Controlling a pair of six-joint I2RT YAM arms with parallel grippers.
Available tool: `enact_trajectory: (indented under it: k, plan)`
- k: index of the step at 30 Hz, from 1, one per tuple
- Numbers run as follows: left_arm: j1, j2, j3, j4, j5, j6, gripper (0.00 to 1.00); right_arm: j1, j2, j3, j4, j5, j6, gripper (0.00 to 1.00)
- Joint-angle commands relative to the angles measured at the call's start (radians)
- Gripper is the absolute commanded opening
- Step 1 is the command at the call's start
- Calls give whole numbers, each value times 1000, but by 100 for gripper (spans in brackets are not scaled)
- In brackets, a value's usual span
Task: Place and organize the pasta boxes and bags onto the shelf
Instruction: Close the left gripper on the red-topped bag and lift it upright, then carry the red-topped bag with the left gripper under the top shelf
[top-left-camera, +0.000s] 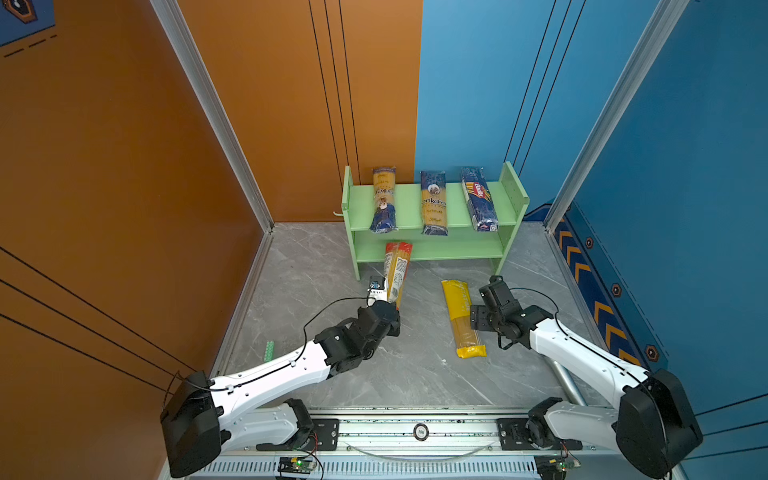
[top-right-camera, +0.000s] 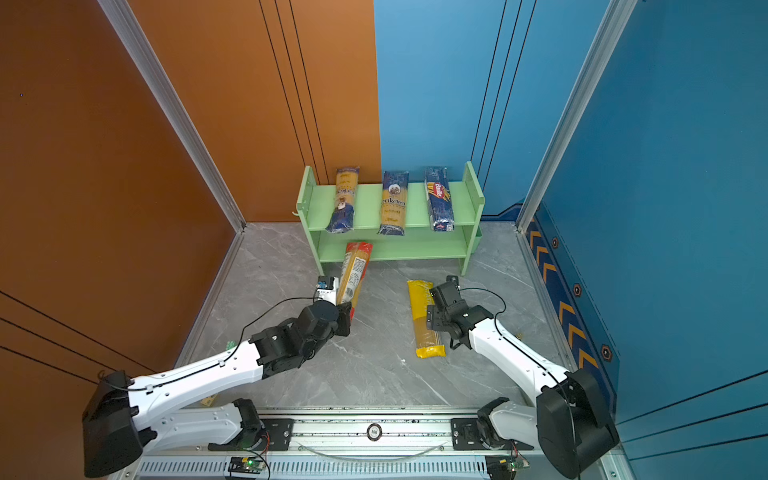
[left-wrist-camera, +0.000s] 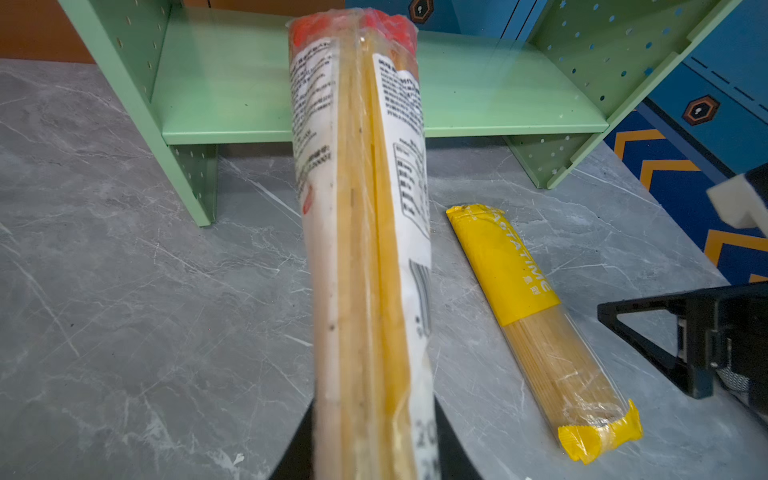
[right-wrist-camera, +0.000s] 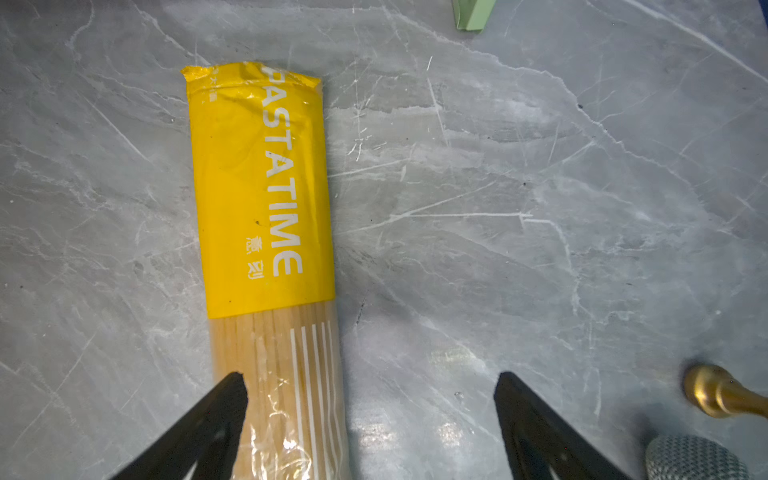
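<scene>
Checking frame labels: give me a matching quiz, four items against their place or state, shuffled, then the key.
Items
1. red-ended packet
2. yellow-ended packet
3. Barilla packet
4. right gripper

Place or state
a. on the top tier of the shelf
b. jaws open
c. lying flat on the table
d. gripped by the left gripper

Pairs: 1-d, 2-c, 3-a, 4-b

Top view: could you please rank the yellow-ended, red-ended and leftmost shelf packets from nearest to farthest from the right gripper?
1. yellow-ended packet: on the table, partly under the right gripper.
2. red-ended packet: leftward, held by the left gripper.
3. leftmost shelf packet: top tier, back left.
</scene>
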Motion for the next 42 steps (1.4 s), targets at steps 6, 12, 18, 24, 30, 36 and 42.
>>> enact_trajectory:
  k: [6, 12, 18, 24, 30, 36, 42]
  plan:
    - [28, 55, 129, 217, -35, 45, 0, 2, 30, 44, 10, -14, -4, 91]
    - [30, 119, 169, 238, -56, 53, 0, 2, 40, 56, 15, -21, -8, 91]
    - [39, 168, 208, 249, -69, 76, 0, 0, 45, 56, 16, -24, -12, 91]
    - [55, 211, 241, 272, -79, 94, 0, -2, 45, 55, 18, -26, -17, 91]
    - [67, 277, 306, 283, -82, 97, 0, -5, 40, 48, 19, -28, -20, 91]
    - [67, 322, 335, 295, -119, 88, 0, -10, 34, 43, 20, -35, -25, 91]
    - [71, 350, 357, 302, -143, 88, 0, -20, 33, 46, 19, -45, -34, 91]
